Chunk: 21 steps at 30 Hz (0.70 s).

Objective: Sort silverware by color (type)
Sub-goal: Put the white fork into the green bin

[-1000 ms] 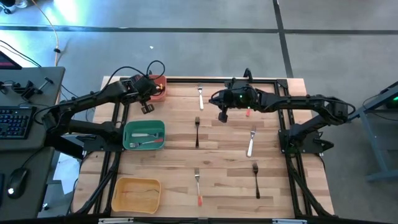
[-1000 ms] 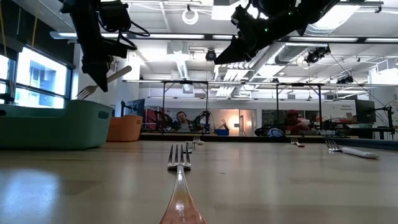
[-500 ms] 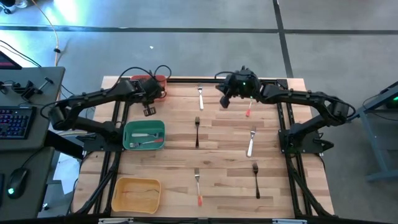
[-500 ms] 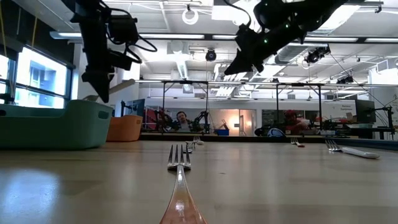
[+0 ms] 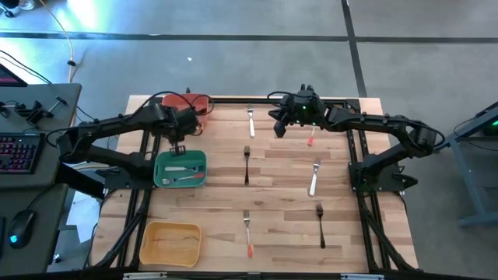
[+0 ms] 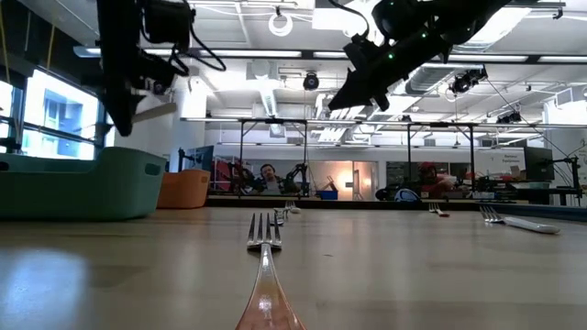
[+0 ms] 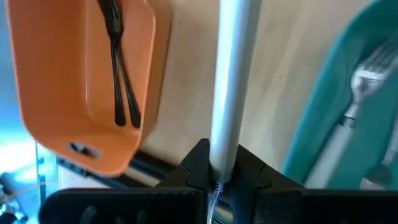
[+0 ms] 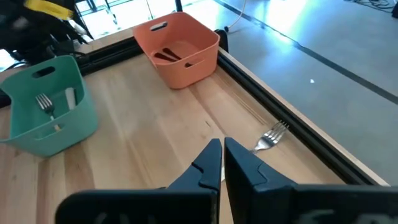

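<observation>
My left gripper [image 5: 177,146] hangs over the far edge of the green bin [image 5: 159,169], shut on a white-handled piece of silverware [image 6: 158,110]. Its head is hidden. My right gripper [image 5: 280,131] hovers shut and empty near the table's far edge, beside a white-handled fork [image 5: 250,120] that lies flat. Also flat on the table are two black forks [image 5: 247,163] [image 5: 320,224], two orange-handled pieces [image 5: 310,138] [image 5: 247,233] and a white-handled fork [image 5: 314,177]. A white-handled piece and an orange-handled fork lie in the green bin. My left gripper pinches the white handle [image 7: 222,163] between its two fingers, close to one end. The fingers [image 6: 117,115] point down from above. The handle is lifted clear, sticks out roughly level from the fingers and runs on past them in the wrist view.
An orange bin [image 5: 194,103] with black pieces [image 7: 118,68] stands at the far left corner, and a yellow bin [image 5: 170,243] at the near left. A black frame rail [image 8: 323,155] runs along the table's far edge. Bare wood lies between the scattered forks.
My left gripper has carried the white-handled piece from beside the orange bin toward the near edge, over the green bin, and the piece has turned from slanting to about level. My right gripper has moved toward the far edge and then stayed still.
</observation>
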{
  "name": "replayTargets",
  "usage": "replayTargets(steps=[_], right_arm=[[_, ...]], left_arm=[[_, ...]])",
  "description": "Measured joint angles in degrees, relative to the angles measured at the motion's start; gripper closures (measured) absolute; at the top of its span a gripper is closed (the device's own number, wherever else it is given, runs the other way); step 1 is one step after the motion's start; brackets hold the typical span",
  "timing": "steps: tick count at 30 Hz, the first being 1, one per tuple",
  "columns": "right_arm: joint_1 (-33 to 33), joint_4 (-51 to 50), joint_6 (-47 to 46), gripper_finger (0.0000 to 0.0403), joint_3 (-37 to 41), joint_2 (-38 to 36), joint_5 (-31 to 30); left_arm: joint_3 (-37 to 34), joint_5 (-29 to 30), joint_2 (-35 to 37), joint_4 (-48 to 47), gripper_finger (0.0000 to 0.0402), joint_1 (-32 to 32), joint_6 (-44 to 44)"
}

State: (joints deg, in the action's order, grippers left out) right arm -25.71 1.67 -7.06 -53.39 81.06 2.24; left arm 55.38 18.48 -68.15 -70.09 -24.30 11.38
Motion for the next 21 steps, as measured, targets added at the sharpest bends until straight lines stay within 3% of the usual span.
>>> replayTargets(steps=[5, 11, 21], right_arm=[[0.0, 0.0, 0.9, 0.0403, 0.0, 0.0, 0.0], [0.0, 0.0, 1.1, 0.0403, 0.0, 0.0, 0.0], [0.0, 0.0, 1.1, 0.0403, 0.0, 0.0, 0.0]], left_arm=[[4.8, -0.7, 0.6, -6.8, 0.0383, 4.6, -6.9], [5.6, -9.7, 0.6, -12.7, 0.0383, 10.9, -9.2], [1.5, -15.7, 0.6, -8.9, 0.0383, 15.8, -9.7]])
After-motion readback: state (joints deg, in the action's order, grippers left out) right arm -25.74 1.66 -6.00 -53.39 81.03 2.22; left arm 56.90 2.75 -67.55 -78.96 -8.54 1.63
